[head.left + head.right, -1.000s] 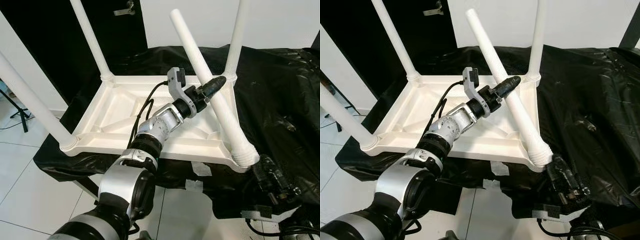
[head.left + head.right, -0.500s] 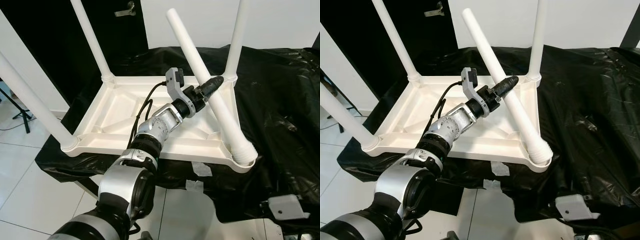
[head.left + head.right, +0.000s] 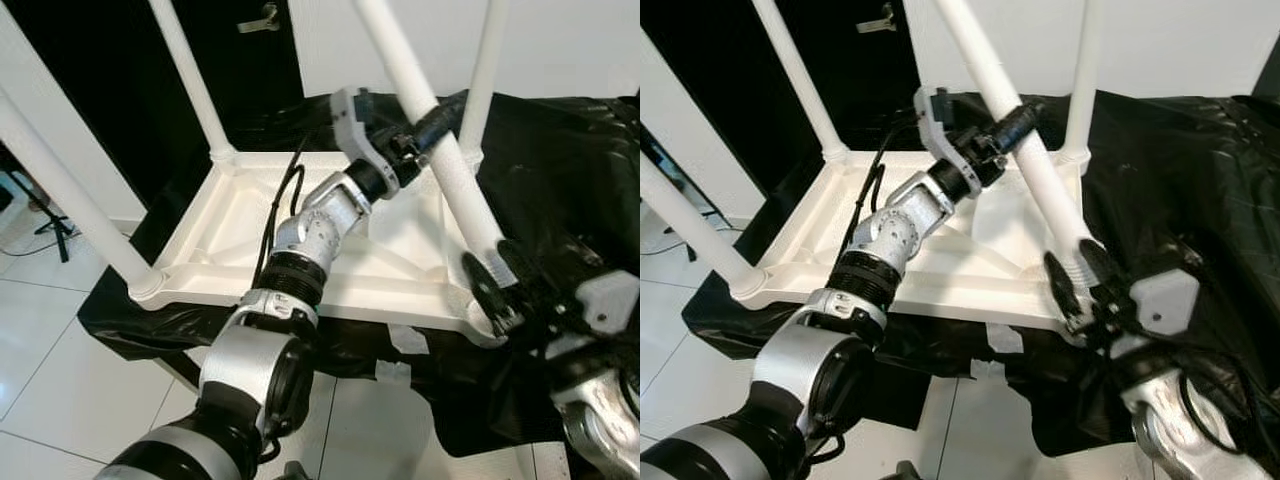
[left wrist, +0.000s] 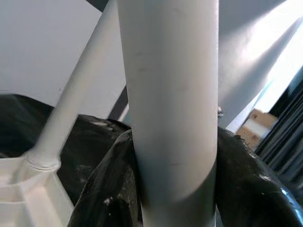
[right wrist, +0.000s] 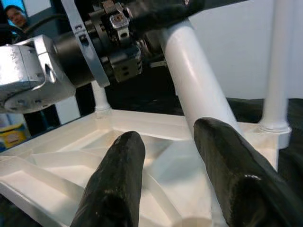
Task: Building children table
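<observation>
The white children's table point(image 3: 300, 295) lies upside down on a black sheet. Three legs stand upright in its corners: back left leg point(image 3: 190, 80), back right leg point(image 3: 490, 70), near left leg point(image 3: 70, 190). The fourth leg point(image 3: 455, 175) leans over the near right corner, its threaded end at the socket. My left gripper point(image 3: 432, 125) is shut on this leg at mid-length, and in the left wrist view the leg point(image 4: 170, 109) sits between the black fingers point(image 4: 109, 189). My right gripper point(image 3: 1078, 280) is open beside the leg's lower end, its fingers point(image 5: 111, 184) on either side of the leg point(image 5: 199, 99) without touching.
The black sheet point(image 3: 580, 170) drapes over the support, with tape pieces point(image 3: 400, 340) at its front edge. White floor tiles point(image 3: 60, 380) lie to the left and below. A tripod foot point(image 3: 55, 225) stands far left. A person point(image 5: 16, 16) is in the background.
My right arm has risen from below the table's front edge, and its open gripper now flanks the tilted leg's lower end. The camera has hardly moved. The left gripper still holds the leg.
</observation>
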Robot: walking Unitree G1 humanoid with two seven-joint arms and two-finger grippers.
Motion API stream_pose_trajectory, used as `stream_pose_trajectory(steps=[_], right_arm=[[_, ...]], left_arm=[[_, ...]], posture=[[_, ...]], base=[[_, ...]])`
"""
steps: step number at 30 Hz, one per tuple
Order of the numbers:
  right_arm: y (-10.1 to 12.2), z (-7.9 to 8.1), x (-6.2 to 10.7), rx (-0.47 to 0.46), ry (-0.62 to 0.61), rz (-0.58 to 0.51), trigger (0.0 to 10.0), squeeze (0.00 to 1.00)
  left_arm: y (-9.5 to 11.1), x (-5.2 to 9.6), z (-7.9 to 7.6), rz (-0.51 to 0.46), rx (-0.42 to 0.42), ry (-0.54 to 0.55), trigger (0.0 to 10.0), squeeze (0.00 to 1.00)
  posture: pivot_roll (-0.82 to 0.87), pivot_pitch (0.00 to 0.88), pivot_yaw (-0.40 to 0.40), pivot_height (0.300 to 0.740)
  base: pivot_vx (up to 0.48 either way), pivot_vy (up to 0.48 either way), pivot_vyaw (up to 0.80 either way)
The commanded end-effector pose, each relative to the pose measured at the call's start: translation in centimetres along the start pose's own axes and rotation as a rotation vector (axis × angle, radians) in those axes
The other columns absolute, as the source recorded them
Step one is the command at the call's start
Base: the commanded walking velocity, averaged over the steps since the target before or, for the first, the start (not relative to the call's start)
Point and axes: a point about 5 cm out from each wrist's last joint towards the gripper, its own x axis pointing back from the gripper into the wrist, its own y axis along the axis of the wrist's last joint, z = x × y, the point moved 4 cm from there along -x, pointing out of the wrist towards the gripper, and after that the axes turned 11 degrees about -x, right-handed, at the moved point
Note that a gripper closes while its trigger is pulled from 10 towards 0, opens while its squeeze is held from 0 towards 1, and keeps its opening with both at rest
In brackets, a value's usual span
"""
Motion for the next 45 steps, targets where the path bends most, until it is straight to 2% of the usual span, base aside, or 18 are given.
stream_pose_trajectory(steps=[1,9,10,16,18,19,22,24,26,27,28,29,36,37,39,40,44,45], right_arm=[[-0.1,-0.3,-0.1,-0.001,-0.002,0.022,10.0,0.00],[-1.4,-1.7,-2.0,0.038,-0.012,0.119,10.0,0.00],[-1.6,-2.8,-2.7,0.072,-0.062,0.138,10.0,1.00],[-1.0,-4.4,-4.2,0.112,-0.140,0.139,10.0,1.00],[-1.2,-4.5,-4.6,0.120,-0.137,0.148,10.0,0.70],[-1.6,-4.3,-5.0,0.138,-0.114,0.171,10.0,0.00],[-3.0,-3.9,-5.7,0.152,-0.051,0.232,10.0,0.00],[-4.4,-3.9,-6.2,0.140,-0.015,0.281,10.0,0.00],[-4.4,-3.9,-6.2,0.140,-0.015,0.281,10.0,0.00],[-5.4,-4.2,-6.4,0.128,-0.004,0.315,9.6,0.00],[-5.4,-4.2,-6.4,0.128,-0.004,0.315,9.6,0.00],[-7.1,-5.0,-6.9,0.122,-0.008,0.369,0.0,0.00],[-7.6,-5.3,-9.1,0.157,-0.013,0.354,0.0,0.00],[-7.3,-5.4,-9.6,0.170,-0.030,0.336,0.0,0.00],[-7.3,-5.4,-9.6,0.170,-0.030,0.336,0.0,0.00],[-6.9,-5.4,-9.9,0.215,-0.047,0.315,0.0,0.00],[-6.1,-4.6,-10.0,0.363,-0.108,0.243,0.0,0.00],[-5.8,-4.4,-9.8,0.450,-0.162,0.203,0.0,0.00]], left_arm=[[-2.0,0.0,-1.7,-0.011,0.049,-0.067,0.0,0.00],[-2.3,0.2,-2.8,0.006,-0.014,-0.105,0.0,0.00],[-2.4,0.3,-2.9,0.008,-0.021,-0.109,0.0,0.00],[-2.5,0.4,-3.1,0.012,-0.033,-0.109,0.0,0.00],[-2.4,0.4,-3.3,0.009,-0.035,-0.112,0.0,0.00],[-2.3,0.3,-3.5,0.005,-0.041,-0.119,0.0,0.00],[-2.1,0.2,-4.2,-0.001,-0.050,-0.140,0.0,0.00],[-2.0,0.1,-4.7,-0.005,-0.057,-0.158,4.7,0.00],[-2.0,0.1,-4.7,-0.005,-0.057,-0.158,4.7,0.00],[-1.9,0.1,-5.0,-0.010,-0.059,-0.170,7.7,0.00],[-1.9,0.1,-5.0,-0.010,-0.059,-0.170,7.7,0.00],[-1.6,0.1,-5.4,-0.022,-0.058,-0.187,9.6,0.00],[-0.9,0.2,-5.9,-0.042,-0.063,-0.210,10.0,0.00],[-0.8,0.3,-6.1,-0.046,-0.063,-0.220,10.0,0.67],[-0.8,0.3,-6.1,-0.046,-0.063,-0.220,10.0,0.67],[-0.5,0.5,-6.2,-0.057,-0.063,-0.230,10.0,1.00],[0.6,0.4,-6.9,-0.111,-0.057,-0.237,10.0,1.00],[1.2,0.2,-7.1,-0.142,-0.052,-0.229,10.0,0.10]], posture=[[-0.05,0.000,0.093,0.740],[-0.03,0.000,0.082,0.740],[-0.02,0.000,0.078,0.740],[-0.02,0.000,0.074,0.740],[-0.02,0.000,0.071,0.740],[-0.02,0.000,0.067,0.740],[-0.02,0.000,0.062,0.740],[-0.01,0.000,0.057,0.740],[-0.01,0.000,0.057,0.740],[-0.01,0.000,0.054,0.740],[-0.01,0.000,0.054,0.740],[-0.01,0.000,0.052,0.740],[0.01,0.000,0.051,0.740],[0.01,0.000,0.052,0.740],[0.01,0.000,0.052,0.740],[0.01,0.000,0.055,0.740],[0.00,0.000,0.064,0.740],[-0.01,0.000,0.068,0.740]], base=[[0.000,0.000,0.00],[0.000,0.000,0.00],[0.000,0.000,0.00],[0.000,0.000,0.00],[0.000,0.000,0.00],[0.000,0.000,0.00],[0.000,0.000,0.00],[0.000,0.000,0.00],[0.000,0.000,0.00],[0.000,0.000,0.00],[0.000,0.000,0.00],[0.000,0.000,0.00],[0.000,0.000,0.00],[0.000,0.000,0.00],[0.000,0.000,0.00],[0.000,0.000,0.00],[0.000,0.000,0.00],[0.000,0.000,0.00]])
